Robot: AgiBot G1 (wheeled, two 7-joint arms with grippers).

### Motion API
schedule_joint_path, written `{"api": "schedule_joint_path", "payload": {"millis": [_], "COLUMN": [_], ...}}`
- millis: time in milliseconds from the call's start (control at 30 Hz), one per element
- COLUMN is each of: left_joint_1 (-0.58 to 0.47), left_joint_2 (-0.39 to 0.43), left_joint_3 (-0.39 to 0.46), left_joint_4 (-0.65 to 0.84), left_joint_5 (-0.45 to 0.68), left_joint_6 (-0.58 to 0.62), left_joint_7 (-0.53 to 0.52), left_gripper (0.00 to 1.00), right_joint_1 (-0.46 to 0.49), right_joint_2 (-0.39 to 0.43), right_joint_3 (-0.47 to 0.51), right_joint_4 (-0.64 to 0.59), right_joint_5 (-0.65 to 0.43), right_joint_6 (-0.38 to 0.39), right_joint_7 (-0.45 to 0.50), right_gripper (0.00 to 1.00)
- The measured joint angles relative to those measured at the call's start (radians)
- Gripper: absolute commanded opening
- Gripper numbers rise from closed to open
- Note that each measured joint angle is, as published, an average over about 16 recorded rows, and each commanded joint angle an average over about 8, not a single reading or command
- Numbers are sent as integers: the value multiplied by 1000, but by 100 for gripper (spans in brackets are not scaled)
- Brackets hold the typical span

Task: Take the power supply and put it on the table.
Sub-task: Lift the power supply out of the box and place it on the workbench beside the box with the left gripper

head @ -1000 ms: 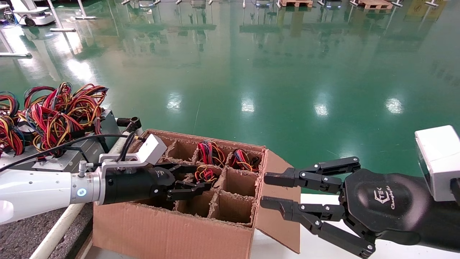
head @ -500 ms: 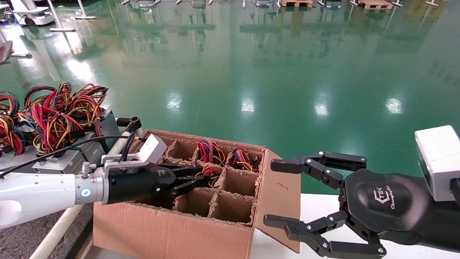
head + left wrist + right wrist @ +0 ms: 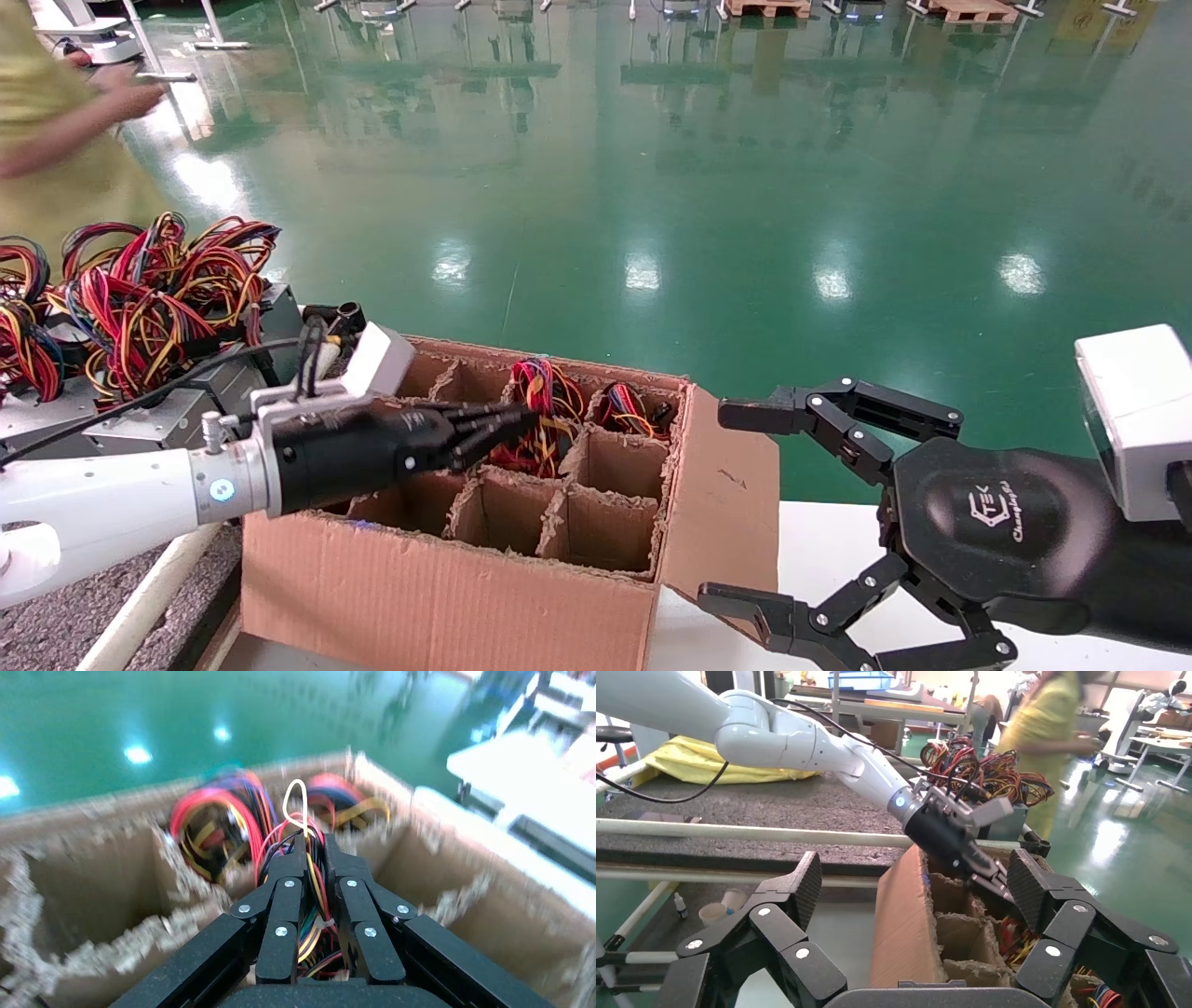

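Observation:
In the head view my left gripper (image 3: 520, 421) reaches over the divided carton (image 3: 447, 596) and is shut on the red, yellow and black wire bundle (image 3: 533, 445) of a power supply in a middle cell. The left wrist view shows the wires (image 3: 310, 881) pinched between the left gripper's (image 3: 309, 843) fingers. The metal box of this power supply is hidden in the cell. More power supplies (image 3: 233, 377) with wire tangles lie on the dark speckled table (image 3: 56, 606) at left. My right gripper (image 3: 731, 503) hangs open wide beside the carton's right flap, holding nothing.
Two back cells hold other wire bundles (image 3: 629, 410). A white tube rail (image 3: 149, 596) edges the table next to the carton. The carton stands on a white tabletop (image 3: 819, 559). A person in yellow (image 3: 56, 140) stands at the far left behind the table.
My left gripper shut on the wire bundle and rose a little out of the cell. My right gripper's fingers spread wider. A person in yellow came into view at the far left.

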Motion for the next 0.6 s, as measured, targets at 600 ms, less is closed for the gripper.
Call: {"api": "schedule_joint_path", "payload": {"millis": [600], "left_joint_1": [-59], "left_joint_2": [-70], "left_joint_3": [-83], "left_joint_4": [-20], "left_joint_5": [-113], "left_joint_6": [61], "left_joint_7": [33], "left_gripper": [0], "right_joint_1": [0], "right_joint_2": [0], "right_joint_3": [0], "right_joint_4": [0], "right_joint_5": [0], "right_joint_6": [0], "right_joint_7": [0], "right_gripper": [100]}}
